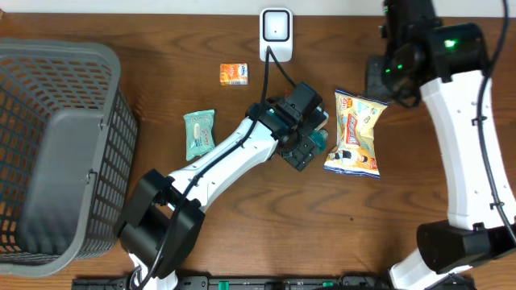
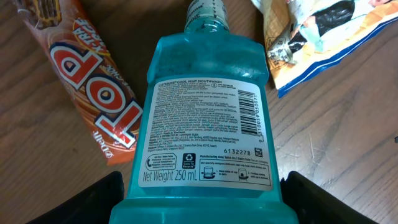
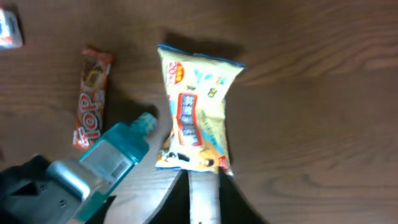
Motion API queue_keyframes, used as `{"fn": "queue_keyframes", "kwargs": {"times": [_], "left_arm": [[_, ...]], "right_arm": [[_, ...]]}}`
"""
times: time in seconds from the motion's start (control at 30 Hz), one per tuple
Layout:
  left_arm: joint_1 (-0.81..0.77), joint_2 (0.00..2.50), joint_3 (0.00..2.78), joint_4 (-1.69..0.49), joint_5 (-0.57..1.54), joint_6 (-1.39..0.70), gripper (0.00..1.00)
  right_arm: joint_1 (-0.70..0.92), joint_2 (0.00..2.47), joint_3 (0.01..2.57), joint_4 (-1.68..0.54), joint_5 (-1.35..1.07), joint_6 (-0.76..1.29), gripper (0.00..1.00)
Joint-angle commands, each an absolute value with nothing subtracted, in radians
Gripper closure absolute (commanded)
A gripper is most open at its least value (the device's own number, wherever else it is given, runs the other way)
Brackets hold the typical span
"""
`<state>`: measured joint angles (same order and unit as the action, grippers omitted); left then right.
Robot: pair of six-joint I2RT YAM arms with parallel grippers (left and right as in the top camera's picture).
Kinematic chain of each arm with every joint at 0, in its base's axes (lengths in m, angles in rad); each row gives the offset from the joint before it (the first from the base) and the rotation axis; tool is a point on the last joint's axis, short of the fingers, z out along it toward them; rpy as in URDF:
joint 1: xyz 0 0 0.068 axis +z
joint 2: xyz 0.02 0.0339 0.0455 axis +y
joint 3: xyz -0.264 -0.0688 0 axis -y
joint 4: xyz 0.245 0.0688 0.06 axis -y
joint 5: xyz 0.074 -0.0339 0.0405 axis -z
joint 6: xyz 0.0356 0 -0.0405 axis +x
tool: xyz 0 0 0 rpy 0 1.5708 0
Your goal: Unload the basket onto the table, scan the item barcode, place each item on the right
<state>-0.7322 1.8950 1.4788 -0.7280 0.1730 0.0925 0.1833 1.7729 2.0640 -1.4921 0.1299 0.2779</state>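
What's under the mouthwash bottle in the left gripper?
Wooden table shows around the mouthwash bottle held in the left gripper. A TOP snack bar and chip bag lie beside it. Directly beneath is covered by the bottle; contact with the table is unclear.

bottle [image 2: 205,118] 1 | bag [image 1: 355,133] 1 | bar [image 2: 93,87] 1 | packet [image 1: 199,133] 1 | box [image 1: 234,74] 1 | basket [image 1: 60,50] 1
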Motion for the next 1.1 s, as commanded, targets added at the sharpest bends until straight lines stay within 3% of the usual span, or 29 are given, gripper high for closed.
{"fn": "queue_keyframes", "kwargs": {"times": [0.0,0.03,0.1,0.27,0.37,0.5,0.6,0.8,0.9,1.07], "left_arm": [[-0.73,1.897,1.477,-0.736,0.145,0.08,0.24],[-0.73,1.896,1.477,-0.737,0.144,0.08,0.0],[-0.73,1.889,1.477,-0.737,0.121,0.08,0.02],[-0.73,1.831,1.478,-0.747,0.043,0.08,0.02],[-0.73,1.768,1.478,-0.756,0.002,0.081,0.02],[-0.72,1.656,1.479,-0.758,-0.106,0.075,0.02],[-0.678,1.55,1.479,-0.757,-0.189,0.019,0.02],[-0.498,1.338,1.479,-0.754,-0.195,-0.11,0.02],[-0.406,1.253,1.479,-0.754,-0.195,-0.114,0.02],[-0.297,1.154,1.479,-0.755,-0.195,-0.115,0.02]], "right_arm": [[0.114,1.688,2.062,-1.475,0.055,0.284,0.64],[0.095,1.672,2.062,-1.47,0.028,0.284,0.51],[0.064,1.641,2.062,-1.465,-0.023,0.283,0.31],[0.031,1.59,2.062,-1.455,-0.117,0.283,0.09],[0.034,1.577,2.062,-1.438,-0.137,0.283,0.18],[0.035,1.584,2.06,-1.402,-0.141,0.318,0.01],[0.039,1.614,2.056,-1.414,-0.175,0.425,0.01],[0.138,1.76,2.028,-1.511,-0.213,0.455,0.07],[0.204,1.855,2.028,-1.544,-0.16,0.557,0.14],[0.298,1.995,2.028,-1.56,-0.075,0.736,0.14]]}}
